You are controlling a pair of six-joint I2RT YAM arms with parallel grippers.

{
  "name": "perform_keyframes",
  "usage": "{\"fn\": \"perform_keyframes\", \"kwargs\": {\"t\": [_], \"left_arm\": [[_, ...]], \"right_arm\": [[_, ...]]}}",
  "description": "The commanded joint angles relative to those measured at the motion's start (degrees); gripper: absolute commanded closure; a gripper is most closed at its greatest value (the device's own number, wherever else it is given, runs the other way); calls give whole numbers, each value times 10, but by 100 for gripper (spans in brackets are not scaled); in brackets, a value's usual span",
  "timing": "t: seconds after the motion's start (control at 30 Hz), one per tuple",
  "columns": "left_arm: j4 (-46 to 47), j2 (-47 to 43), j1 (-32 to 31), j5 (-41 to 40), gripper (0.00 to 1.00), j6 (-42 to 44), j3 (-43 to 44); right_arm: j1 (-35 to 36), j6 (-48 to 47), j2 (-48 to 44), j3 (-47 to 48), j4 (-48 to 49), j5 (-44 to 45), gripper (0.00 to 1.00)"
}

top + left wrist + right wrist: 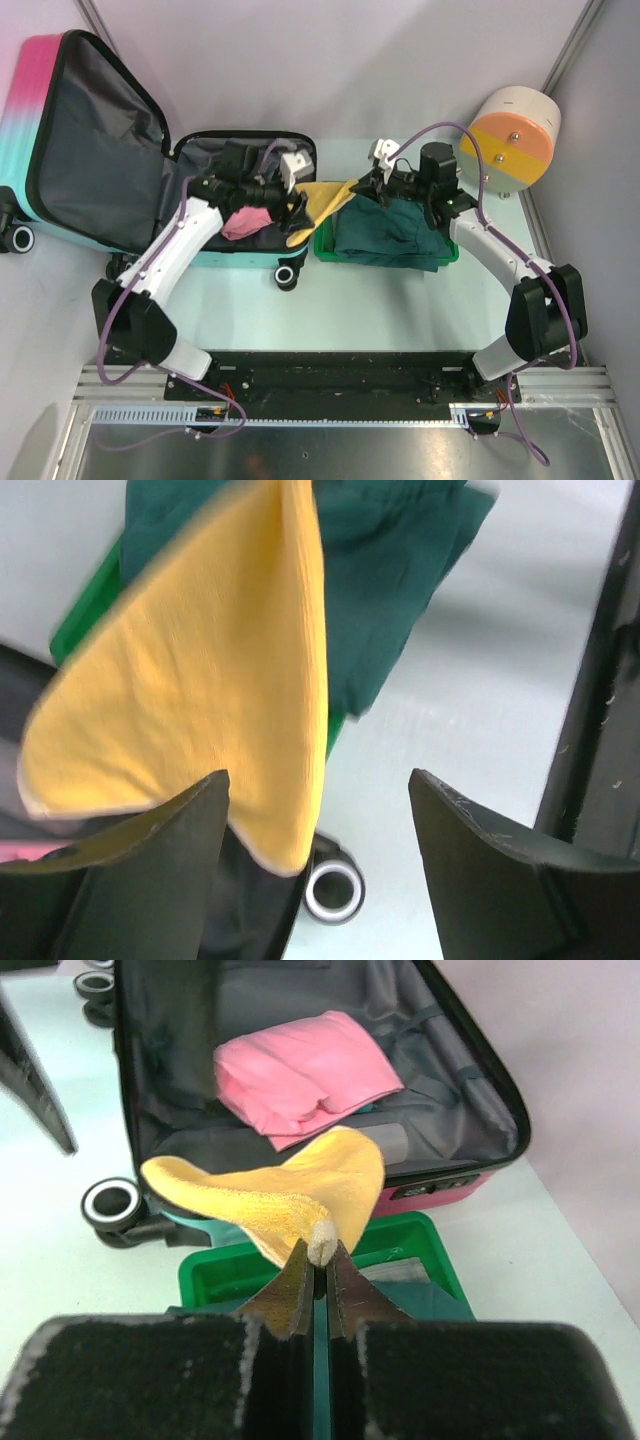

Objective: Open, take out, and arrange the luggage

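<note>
Right claw [317,1257] tight on yellow cloth [270,1195], arm [492,252] over tray [215,1275]; left claw [318,785] wide open.

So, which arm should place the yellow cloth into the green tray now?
Probably the right arm: the right gripper is shut on the yellow cloth over the green tray, while the left gripper is open and holds nothing.
</note>
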Motion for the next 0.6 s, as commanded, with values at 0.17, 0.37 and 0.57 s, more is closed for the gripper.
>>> {"fn": "perform_keyframes", "kwargs": {"t": [0.17,0.37,0.57], "left_arm": [[82,-17,15,-130,24,50,-163],[103,12,15,-123,39,43,-154],[107,-9,19,-118,100,17,-107]], "right_arm": [[-15,69,-10,4,71,31,100],[-16,68,-17,4,64,36,100],[-34,104,-32,4,90,74,100]]}}
